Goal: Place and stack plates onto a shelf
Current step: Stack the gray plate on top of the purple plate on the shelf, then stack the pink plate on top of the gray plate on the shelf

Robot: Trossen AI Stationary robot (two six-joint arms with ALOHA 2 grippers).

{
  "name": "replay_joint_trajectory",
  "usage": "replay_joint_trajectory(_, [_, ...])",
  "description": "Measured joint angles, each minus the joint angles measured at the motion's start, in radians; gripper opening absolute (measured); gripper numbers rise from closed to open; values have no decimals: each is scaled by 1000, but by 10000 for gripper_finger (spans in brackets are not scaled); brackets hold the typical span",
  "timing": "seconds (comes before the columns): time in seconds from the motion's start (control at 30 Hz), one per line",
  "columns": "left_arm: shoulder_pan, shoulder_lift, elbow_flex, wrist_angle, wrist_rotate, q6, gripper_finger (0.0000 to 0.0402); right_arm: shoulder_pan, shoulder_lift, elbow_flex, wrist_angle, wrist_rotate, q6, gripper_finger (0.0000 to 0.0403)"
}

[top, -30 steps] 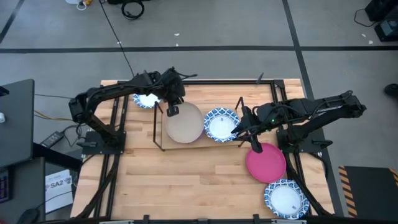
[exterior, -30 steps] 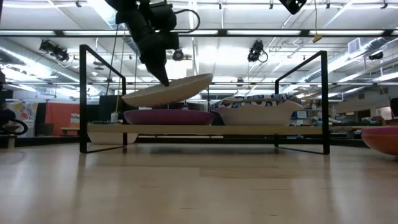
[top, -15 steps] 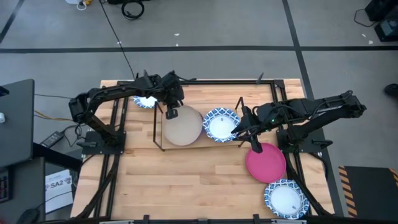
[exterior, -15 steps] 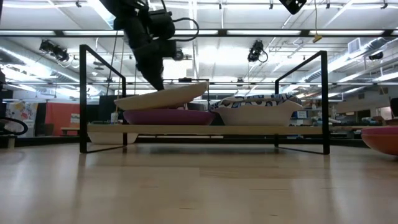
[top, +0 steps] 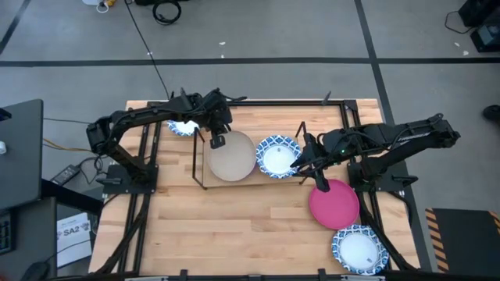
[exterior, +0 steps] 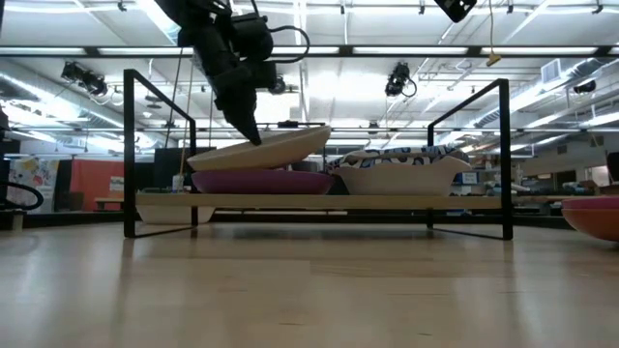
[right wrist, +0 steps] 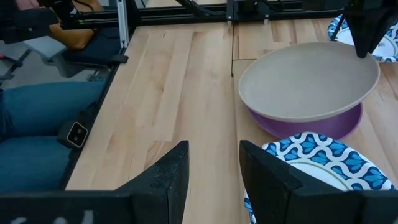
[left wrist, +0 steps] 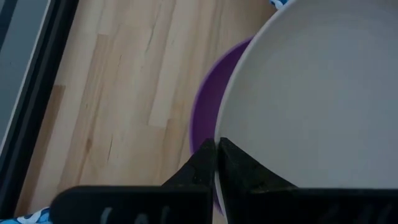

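Two plates sit stacked on the black-rod wooden-board shelf [top: 201, 178]: a round beige plate [top: 231, 154] tilted on a purple plate [right wrist: 323, 127] it mostly hides. Pale plank table [top: 234, 234] stands on grey floor; ceiling lights blur the room behind. Left gripper [top: 212, 142] pinches the beige rim, fingers together. Right gripper [top: 295, 165], jaws apart, hovers by a blue-and-white patterned plate [top: 275, 156] beside the stack.

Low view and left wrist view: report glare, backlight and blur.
Low view: bright ceiling lights behind leave the left gripper a dark silhouette above the tilted round beige plate. Left wrist view: its fingers, pinching that plate's rim, look soft-edged.
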State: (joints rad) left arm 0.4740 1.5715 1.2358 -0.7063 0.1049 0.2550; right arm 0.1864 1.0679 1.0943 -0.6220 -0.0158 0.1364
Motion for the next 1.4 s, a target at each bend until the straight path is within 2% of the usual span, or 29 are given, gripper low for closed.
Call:
replay_joint_trajectory(0.4, [0, 0, 0, 0, -49, -1, 31, 0, 0, 0, 0, 0, 0, 147])
replay_joint_trajectory(0.67, [-2, 0, 0, 0, -49, -9, 71, 0, 0, 0, 0, 0, 0, 147])
replay_joint_trajectory(1.07, [-7, 0, 0, 0, -49, -9, 158, 0, 0, 0, -1, 0, 2, 147])
replay_joint_trajectory(1.4, [-32, 0, 0, 0, -49, -10, 169, 0, 0, 0, -1, 0, 3, 147])
